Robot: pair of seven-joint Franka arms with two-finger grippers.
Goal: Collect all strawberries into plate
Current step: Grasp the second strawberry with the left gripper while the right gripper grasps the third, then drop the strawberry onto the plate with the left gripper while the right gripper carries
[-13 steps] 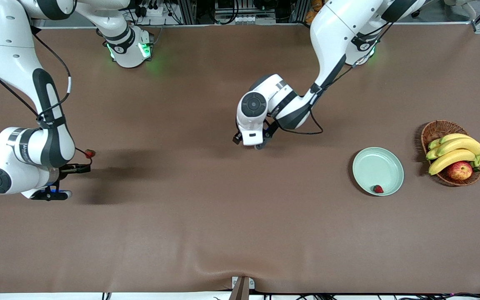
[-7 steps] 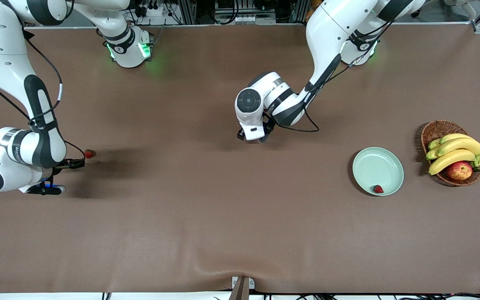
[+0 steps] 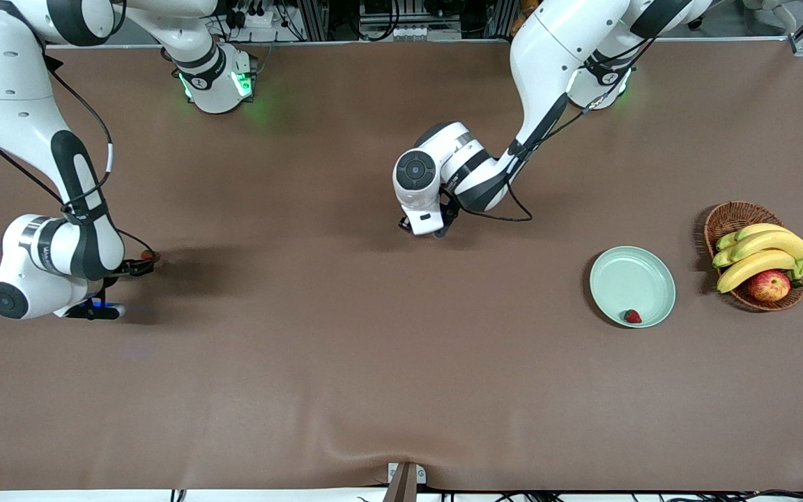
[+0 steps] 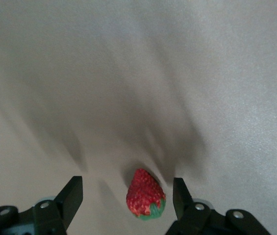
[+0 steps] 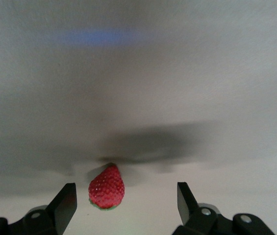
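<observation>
The pale green plate (image 3: pixel 642 277) lies toward the left arm's end of the table, with one strawberry (image 3: pixel 631 316) in it near the rim. My left gripper (image 3: pixel 438 229) is low over the middle of the table, open, and hides a second strawberry in the front view. In the left wrist view that strawberry (image 4: pixel 145 200) lies on the table between the fingers of the left gripper (image 4: pixel 127 198), untouched. My right gripper (image 3: pixel 141 266) is open at the right arm's end, around a third strawberry (image 3: pixel 150 256). In the right wrist view, this strawberry (image 5: pixel 107 188) lies between the right gripper's (image 5: pixel 126 200) fingers.
A brown wicker basket (image 3: pixel 730 217) with bananas (image 3: pixel 760 252) and a red-yellow apple (image 3: pixel 769 285) stands beside the plate, closer to the table's end. The table is covered with a brown mat (image 3: pixel 373 362).
My right gripper has shifted and closed in on its strawberry, which now sits between its fingers. My left wrist has moved a little toward the robots' bases, staying low.
</observation>
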